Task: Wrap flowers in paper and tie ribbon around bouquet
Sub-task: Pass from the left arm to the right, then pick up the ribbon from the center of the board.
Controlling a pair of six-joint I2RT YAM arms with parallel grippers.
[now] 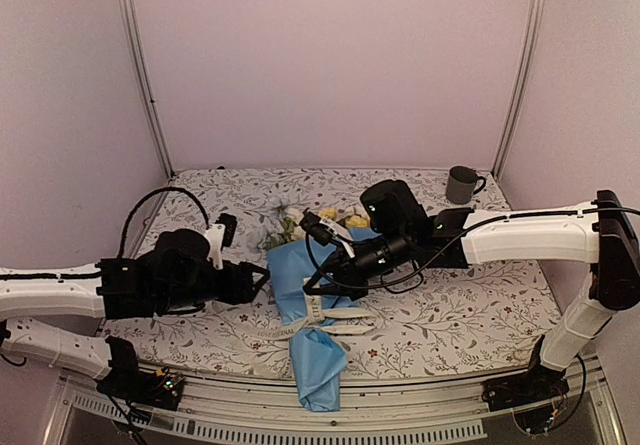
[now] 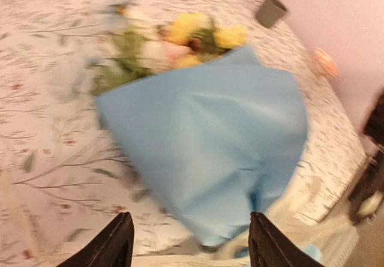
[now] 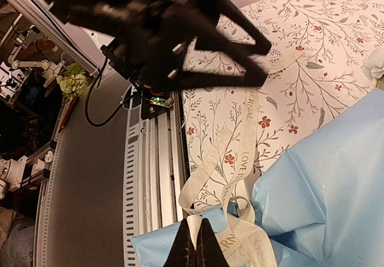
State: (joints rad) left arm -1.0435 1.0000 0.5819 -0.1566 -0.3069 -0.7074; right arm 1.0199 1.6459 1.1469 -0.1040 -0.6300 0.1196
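The bouquet (image 1: 295, 285) lies mid-table, a cone of light blue paper (image 2: 210, 141) with its narrow end over the front edge. White, yellow and pink flowers (image 1: 300, 223) poke out of its far, wide end; the left wrist view shows the flowers (image 2: 180, 39) blurred. The cream ribbon (image 1: 320, 315) loops around the cone's waist. My right gripper (image 3: 193, 246) is shut on a loop of the ribbon (image 3: 246, 135) just above the paper (image 3: 324, 183). My left gripper (image 2: 189, 246) stands open beside the cone's left side with nothing between its fingers.
A grey mug (image 1: 462, 183) stands at the back right of the floral tablecloth (image 1: 480, 305). Metal rails (image 3: 150, 171) run along the table's front edge. The left arm's dark gripper (image 3: 264, 60) hangs close above the ribbon in the right wrist view.
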